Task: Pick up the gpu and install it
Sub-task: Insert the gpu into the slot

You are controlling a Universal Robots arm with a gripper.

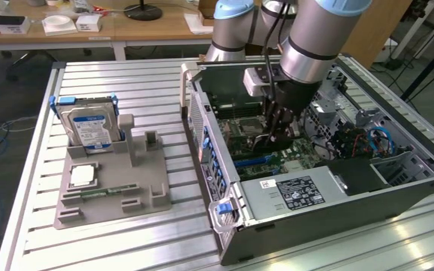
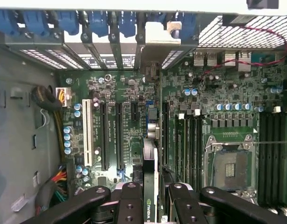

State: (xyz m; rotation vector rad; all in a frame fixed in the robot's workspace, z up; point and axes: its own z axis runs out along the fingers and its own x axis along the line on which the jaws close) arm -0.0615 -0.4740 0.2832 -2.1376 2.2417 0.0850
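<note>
The gpu is a thin black card standing on edge inside the open computer case, just above the green motherboard. My gripper is shut on it from above. In the wrist view the gpu runs edge-on away from my gripper, with a black finger pressed against each side. Its silver bracket sits at the rear slot openings of the case. The card lies along the motherboard between the long black expansion slots and the memory slots; whether it is seated cannot be told.
On the exterior view's left, a grey holder carries an upright silver hard drive, a processor chip and a green memory stick. The power supply, drive cage cables and CPU socket crowd the case.
</note>
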